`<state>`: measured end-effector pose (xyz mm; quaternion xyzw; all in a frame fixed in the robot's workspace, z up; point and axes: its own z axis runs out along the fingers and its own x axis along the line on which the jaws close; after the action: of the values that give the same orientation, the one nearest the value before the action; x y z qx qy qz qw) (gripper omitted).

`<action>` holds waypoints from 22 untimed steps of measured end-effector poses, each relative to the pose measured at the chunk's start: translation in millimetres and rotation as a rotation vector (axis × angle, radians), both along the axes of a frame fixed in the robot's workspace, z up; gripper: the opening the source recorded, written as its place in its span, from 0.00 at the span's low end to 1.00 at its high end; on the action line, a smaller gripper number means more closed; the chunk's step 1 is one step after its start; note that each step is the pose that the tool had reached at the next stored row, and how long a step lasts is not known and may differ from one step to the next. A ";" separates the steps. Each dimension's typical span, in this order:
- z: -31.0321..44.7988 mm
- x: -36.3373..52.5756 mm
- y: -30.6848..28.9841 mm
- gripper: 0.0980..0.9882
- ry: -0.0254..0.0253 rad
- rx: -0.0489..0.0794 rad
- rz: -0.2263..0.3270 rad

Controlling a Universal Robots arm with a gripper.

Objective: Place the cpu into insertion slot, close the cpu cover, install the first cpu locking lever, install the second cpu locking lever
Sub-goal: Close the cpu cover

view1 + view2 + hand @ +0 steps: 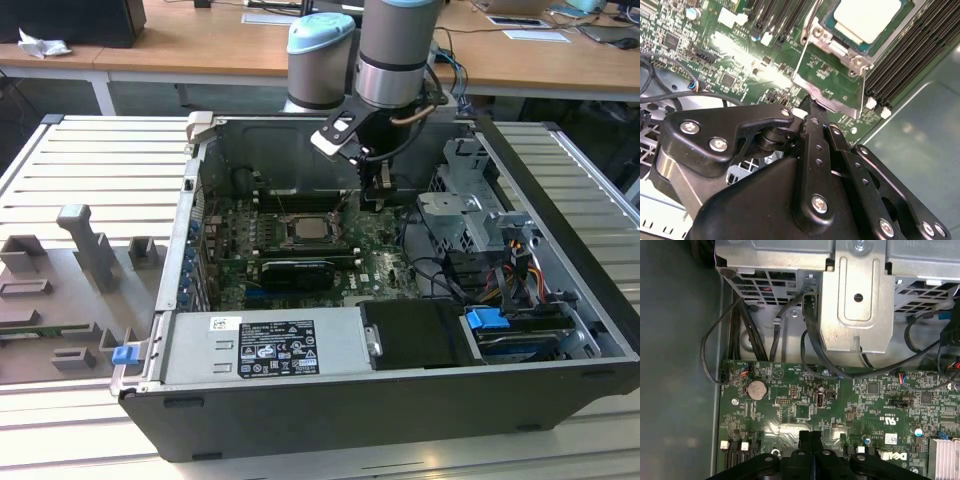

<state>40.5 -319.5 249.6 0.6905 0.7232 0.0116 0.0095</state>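
An open computer case (400,412) lies on its side on a slatted table (90,150), and the arm (400,50) reaches down into it from 12 o'clock in the exterior view. The case holds a green motherboard (385,262) across its floor, a grey power supply (265,345) at 7 o'clock of its middle, a metal drive cage (470,215) at 2 o'clock and a blue latch (487,322) at 4 o'clock. Black cables (810,340) run from the cage down to the board. The cpu (305,228) already sits flat in its socket at about 10 o'clock of the case's middle, with a long black card (297,272) just beside it at 6 o'clock. In the second wrist view the cpu (867,17) shows its pale metal top bare. The cpu cover (840,105) is swung open off the socket, and board shows through its window. The gripper (380,190) hangs at 2 o'clock of the cpu. In both wrist views its fingers are pressed together, and the gripper (812,105) has its tips at the cover's free edge. I cannot tell whether they pinch the metal. In the first wrist view the gripper (810,436) is just above the board, near a coin cell (758,388). Grey fixtures (90,250) stand on the table at 9 o'clock, outside the case.
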 end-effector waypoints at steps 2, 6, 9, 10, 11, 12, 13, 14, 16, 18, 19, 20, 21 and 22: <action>0.0 -4.8 0.0 0.01 0.0000 0.000 0.000; 0.0 -13.5 0.0 0.01 0.0000 0.000 0.000; 0.0 -18.1 0.0 0.01 0.0000 0.000 0.000; 0.0 -20.0 0.0 0.01 0.0000 0.000 0.000; 0.0 -21.3 0.0 0.01 0.0000 0.000 0.000; 0.0 -22.4 0.0 0.01 0.0000 0.000 0.000; 0.0 -24.4 0.0 0.01 0.0000 0.000 0.000; 0.0 -26.5 0.0 0.01 0.0000 0.000 0.000; 0.0 -29.5 0.0 0.01 0.0000 0.000 0.000; -0.1 -32.1 0.0 0.01 0.0000 0.000 0.000; -0.2 -33.7 0.0 0.01 0.0000 0.000 0.000; -0.2 -35.0 0.0 0.01 0.0000 0.000 0.000; -0.3 -37.3 0.0 0.01 0.0000 0.000 0.000; -0.6 -40.2 0.0 0.01 0.0000 0.000 0.000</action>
<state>0.3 -319.5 249.0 0.6905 0.7232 0.0116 0.0095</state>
